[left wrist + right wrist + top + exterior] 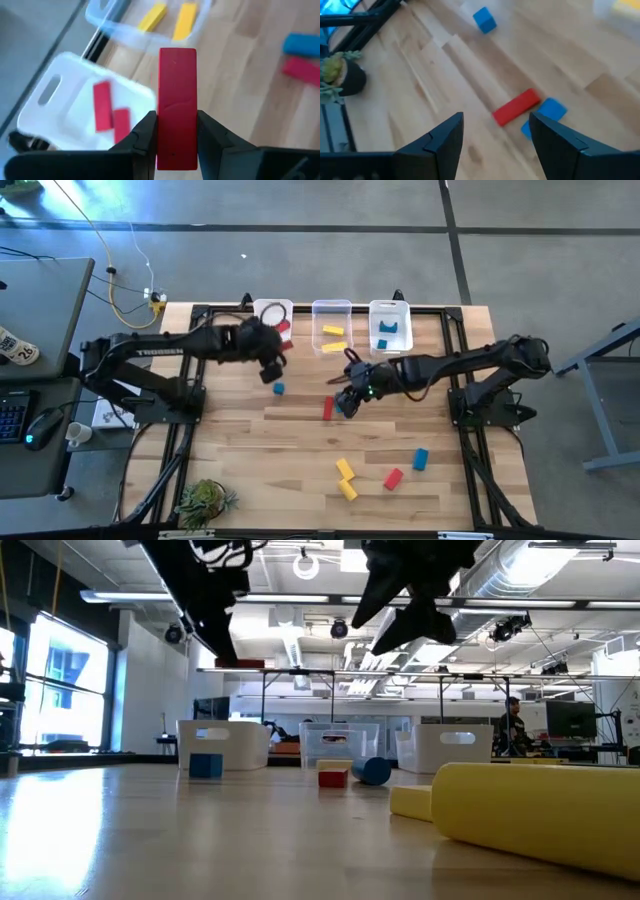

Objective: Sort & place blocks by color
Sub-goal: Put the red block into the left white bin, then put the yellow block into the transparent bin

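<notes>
From above, the left claw [275, 367] sits near the desk's [240, 470] far edge, just in front of the bin with red blocks [272, 314]. The right claw [347, 398] hangs over mid-desk above a red bar [327, 409] and a blue block [347, 406]. Another blue cube [279, 389] lies beneath the left claw; yellow, red and blue blocks lie toward the near edge.

At desk level, both arms hang above the three bins.

The left wrist camera shows its claw clamped on a red block [177, 125], above the bin holding two red bars.

The right wrist camera shows fingers [442, 140] partly open over the red bar [517, 106].
</notes>
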`<action>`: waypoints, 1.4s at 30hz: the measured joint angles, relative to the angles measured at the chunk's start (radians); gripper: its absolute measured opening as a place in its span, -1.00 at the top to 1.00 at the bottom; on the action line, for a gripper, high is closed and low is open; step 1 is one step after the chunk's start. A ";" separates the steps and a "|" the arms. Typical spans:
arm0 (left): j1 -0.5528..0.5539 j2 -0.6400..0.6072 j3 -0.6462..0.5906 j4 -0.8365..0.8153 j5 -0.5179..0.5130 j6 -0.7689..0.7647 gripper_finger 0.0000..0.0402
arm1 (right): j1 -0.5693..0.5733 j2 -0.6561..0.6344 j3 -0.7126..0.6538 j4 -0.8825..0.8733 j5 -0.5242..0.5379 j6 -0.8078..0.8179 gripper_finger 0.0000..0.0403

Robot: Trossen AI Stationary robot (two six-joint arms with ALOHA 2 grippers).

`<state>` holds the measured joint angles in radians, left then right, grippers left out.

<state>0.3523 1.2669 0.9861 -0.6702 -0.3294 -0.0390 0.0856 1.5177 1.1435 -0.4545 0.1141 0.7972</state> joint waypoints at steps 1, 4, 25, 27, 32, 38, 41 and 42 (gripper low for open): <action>0.027 0.000 -0.001 -0.004 0.013 0.008 0.64 | 0.015 0.000 0.000 0.001 0.007 0.021 -0.05; 0.111 0.006 -0.001 0.001 0.077 0.027 0.64 | 0.060 0.000 0.000 -0.005 0.027 0.087 -0.05; 0.413 0.225 0.000 0.041 0.220 0.001 0.46 | 0.357 0.028 0.000 0.027 0.224 0.308 -0.05; 0.420 0.235 0.000 0.071 0.216 0.005 0.44 | 0.373 0.047 0.000 0.043 0.209 0.342 -0.05; 0.427 0.243 0.002 0.114 0.216 0.011 0.36 | 0.403 0.098 0.000 0.154 0.200 0.376 -0.05; 0.427 0.243 0.037 0.103 0.213 0.027 0.16 | 0.423 0.125 0.000 0.305 0.218 0.350 -0.05; 0.427 0.243 0.064 0.083 0.214 0.024 0.05 | 0.431 0.125 0.000 0.368 0.218 0.344 -0.05; 0.426 0.243 0.074 0.077 0.214 0.024 0.02 | 0.434 0.125 0.000 0.390 0.218 0.329 -0.05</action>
<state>0.7788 1.5101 1.0601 -0.5933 -0.1158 -0.0145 0.5199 1.6424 1.1435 -0.0643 0.3321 1.1261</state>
